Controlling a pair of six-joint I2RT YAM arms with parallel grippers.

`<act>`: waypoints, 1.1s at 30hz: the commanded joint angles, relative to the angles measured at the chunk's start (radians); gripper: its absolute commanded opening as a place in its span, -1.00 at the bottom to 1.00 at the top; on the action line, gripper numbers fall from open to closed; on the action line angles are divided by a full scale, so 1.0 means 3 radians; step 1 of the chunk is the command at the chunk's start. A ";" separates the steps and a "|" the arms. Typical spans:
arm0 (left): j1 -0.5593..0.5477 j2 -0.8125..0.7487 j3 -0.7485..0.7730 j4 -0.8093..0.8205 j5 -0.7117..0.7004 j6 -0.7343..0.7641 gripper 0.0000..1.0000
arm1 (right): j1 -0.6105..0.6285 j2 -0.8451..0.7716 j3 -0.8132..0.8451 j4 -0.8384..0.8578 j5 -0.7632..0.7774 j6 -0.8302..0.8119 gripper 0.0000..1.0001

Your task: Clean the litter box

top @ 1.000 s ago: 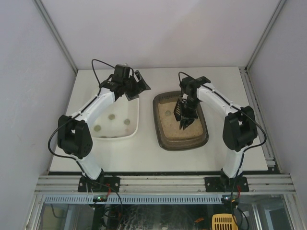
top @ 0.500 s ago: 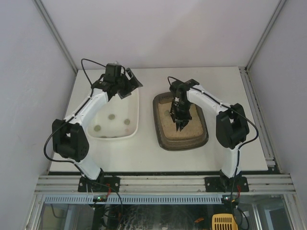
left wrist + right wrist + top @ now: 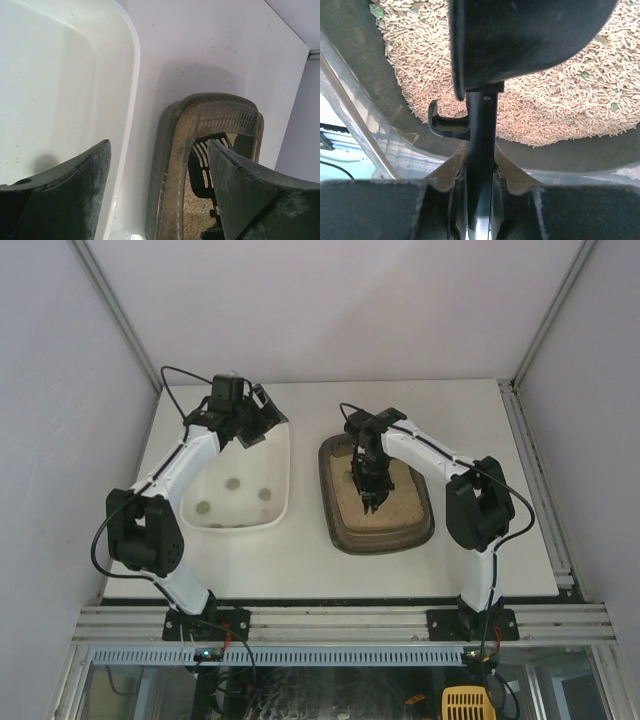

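- Pale, plain walls close in a white table [image 3: 470, 410]. The litter box [image 3: 385, 545] sits on it right of centre, its long axis running from the far edge toward me at a slight slant.
- Beige pellet litter [image 3: 560, 95] covers the box's floor, and a small greenish bit [image 3: 376, 10] lies at the litter's edge.
- My right gripper [image 3: 366, 472] hangs over the far half of the box. Its fingers are pressed tight on the handle of a black slotted scoop [image 3: 480, 145], whose head is down over the pellets.
- I cannot tell whether the scoop's head touches the litter.
- The box lies straight below my right fingers, so the right arm is plainly the nearer one.
- My left gripper [image 3: 265, 420] is spread wide and holds nothing. It is above the far right corner of a white tray [image 3: 245, 526].
- From those left fingers the box lies to the right, near the tray, with a strip of bare table between them.
- Three small round flat spots show on the tray's floor.
- I judge the coming move to be a pull of the scoop along the box's long axis, through the litter toward its near end.
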 commanded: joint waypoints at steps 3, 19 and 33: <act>-0.0002 -0.0260 -0.0105 0.0092 -0.0005 0.0117 0.62 | 0.0020 0.0086 0.0018 0.0297 -0.0288 -0.0091 -1.00; 0.0019 -0.0412 -0.0206 0.0090 -0.0019 0.0219 0.60 | -0.0247 -0.0153 -0.0543 0.0860 -0.1174 -0.0142 -1.00; 0.0020 -0.0404 -0.0377 0.0059 0.0229 0.0658 0.57 | -0.0558 -0.0907 -0.1199 0.1187 -0.1513 -0.0097 -1.00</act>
